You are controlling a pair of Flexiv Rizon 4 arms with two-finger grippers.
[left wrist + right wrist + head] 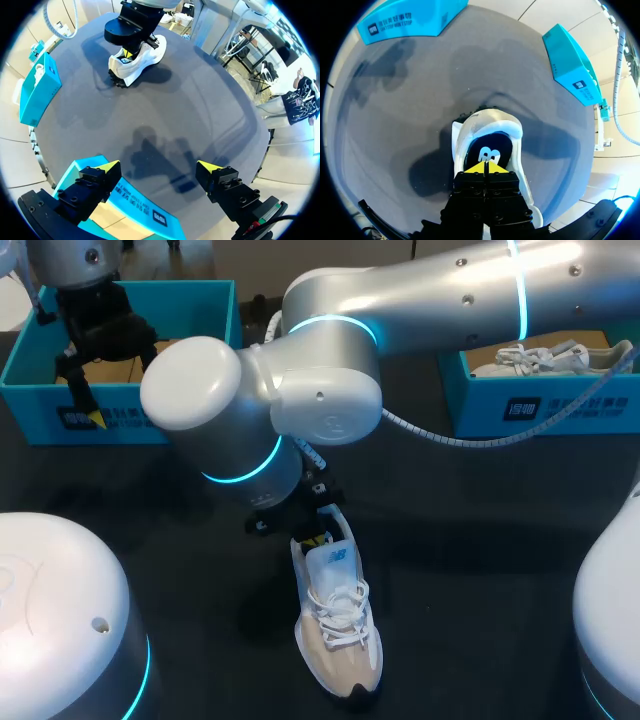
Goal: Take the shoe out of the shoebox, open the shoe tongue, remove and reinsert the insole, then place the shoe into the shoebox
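Observation:
A white and beige shoe point(338, 640) lies on the dark table, toe toward the near edge, laces tied. My right arm reaches over the middle, and its gripper point(315, 538) stands at the shoe's opening. In the right wrist view that gripper point(484, 167) is shut, tips together over the black insole point(487, 150) inside the white collar point(470, 135); nothing shows between the tips. My left gripper point(115, 385) hangs open above the left teal shoebox point(140, 425), nothing between its fingers point(107, 167). The left wrist view shows the shoe point(137, 57) far ahead.
A second teal shoebox point(540, 400) at the back right holds another white shoe point(540, 358). The right arm's big elbow point(250, 400) hangs over the table's middle. A white cable point(450, 438) loops from it toward the right box.

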